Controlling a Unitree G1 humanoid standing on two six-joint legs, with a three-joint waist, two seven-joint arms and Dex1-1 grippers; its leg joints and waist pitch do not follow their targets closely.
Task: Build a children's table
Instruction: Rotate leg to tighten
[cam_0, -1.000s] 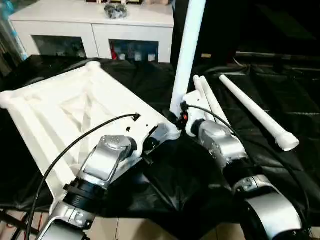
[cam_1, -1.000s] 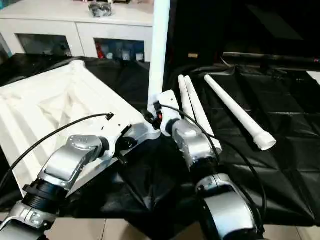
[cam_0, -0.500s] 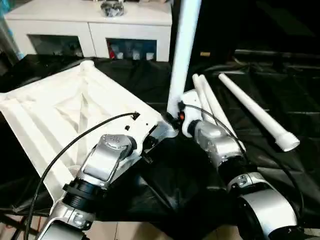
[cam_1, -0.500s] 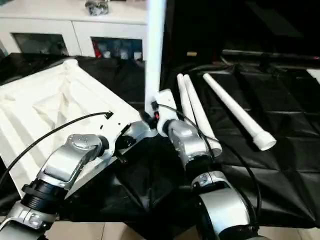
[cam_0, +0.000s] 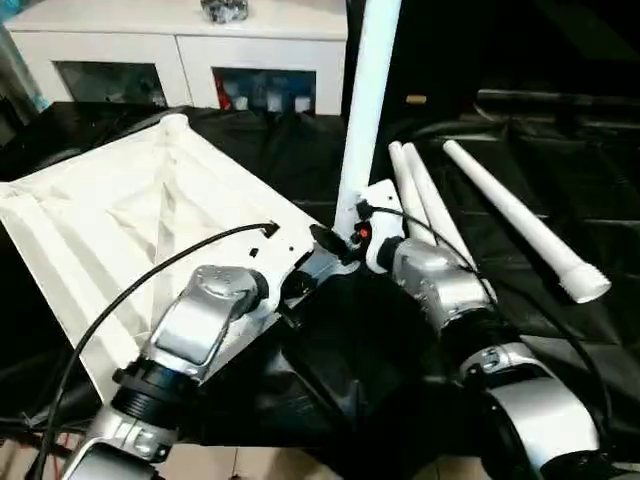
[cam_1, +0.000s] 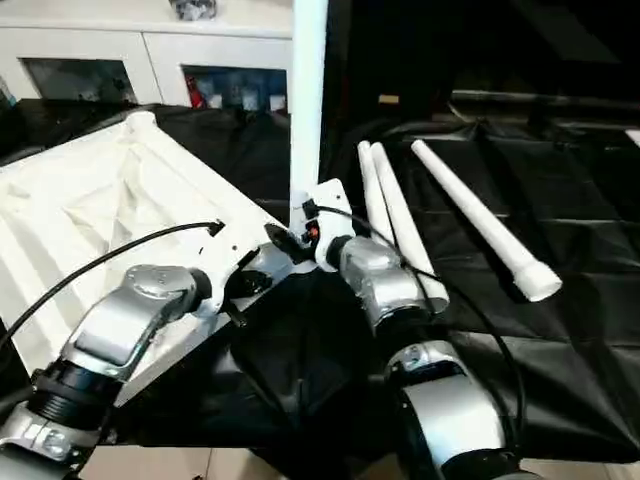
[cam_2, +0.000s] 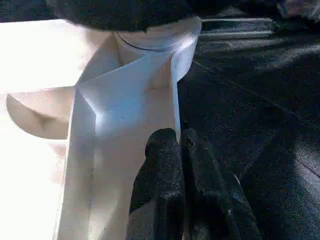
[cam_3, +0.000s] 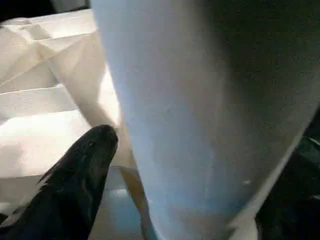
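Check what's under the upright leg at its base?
The upright leg stands in the tabletop's near corner socket. The right gripper, fingers apart, sits around its base. How deep the leg sits is hidden inside the socket.

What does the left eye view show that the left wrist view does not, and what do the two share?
Left eye view alone: three loose legs lying on the black cloth, the white cabinet behind, and the upright leg rising from the tabletop's near corner beside the right gripper. Left wrist view alone: the left gripper, fingers closed on the tabletop's outer edge wall next to the corner socket. Both: the white tabletop, underside up, on the black cloth.
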